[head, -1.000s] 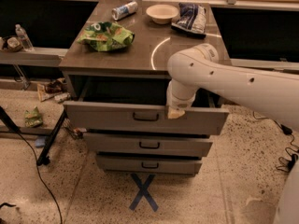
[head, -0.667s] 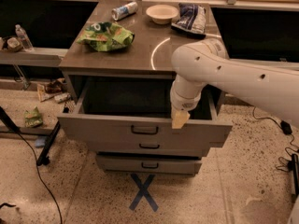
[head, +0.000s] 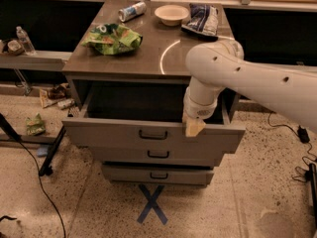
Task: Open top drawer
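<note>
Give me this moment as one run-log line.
top drawer: pulled well out | pincer: at its front rim, right of handle | lower drawers: shut

Right interior of top drawer (head: pixel 119 133), behind the pincer (head: pixel 194 127) at its rim

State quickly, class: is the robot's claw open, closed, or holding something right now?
Claw: cannot be told; it sits at the front edge of the pulled-out top drawer, beside the handle.

White dotted arm (head: pixel 257 78), cream pincer (head: pixel 194 127) at tip
</note>
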`<state>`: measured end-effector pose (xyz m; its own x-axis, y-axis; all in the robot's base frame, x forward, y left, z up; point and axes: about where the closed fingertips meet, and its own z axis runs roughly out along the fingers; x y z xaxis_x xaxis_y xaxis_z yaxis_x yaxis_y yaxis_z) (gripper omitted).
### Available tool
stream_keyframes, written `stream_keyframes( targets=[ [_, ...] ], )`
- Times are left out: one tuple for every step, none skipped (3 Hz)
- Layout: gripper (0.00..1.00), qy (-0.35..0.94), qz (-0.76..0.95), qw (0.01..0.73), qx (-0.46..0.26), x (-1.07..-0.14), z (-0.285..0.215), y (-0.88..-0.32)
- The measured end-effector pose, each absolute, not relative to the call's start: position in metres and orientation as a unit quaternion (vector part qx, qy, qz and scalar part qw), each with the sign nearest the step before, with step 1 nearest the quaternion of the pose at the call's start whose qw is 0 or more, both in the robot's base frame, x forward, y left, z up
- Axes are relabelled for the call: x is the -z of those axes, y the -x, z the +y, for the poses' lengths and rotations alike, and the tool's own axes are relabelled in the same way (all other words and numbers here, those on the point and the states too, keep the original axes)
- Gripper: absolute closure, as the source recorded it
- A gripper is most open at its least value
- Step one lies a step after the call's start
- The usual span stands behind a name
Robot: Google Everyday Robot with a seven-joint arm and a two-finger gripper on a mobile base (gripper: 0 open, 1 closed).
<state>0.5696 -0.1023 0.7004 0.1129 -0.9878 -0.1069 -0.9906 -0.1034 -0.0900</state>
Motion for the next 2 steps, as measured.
stream_keyframes(
  targets=[
    [0.72, 0.755, 0.652, 0.060, -0.024, -0.713, -0.105, -0.568],
    [0.96, 0.762, 0.645, 0.061, -0.013, -0.721, -0.105, -0.579]
  ],
)
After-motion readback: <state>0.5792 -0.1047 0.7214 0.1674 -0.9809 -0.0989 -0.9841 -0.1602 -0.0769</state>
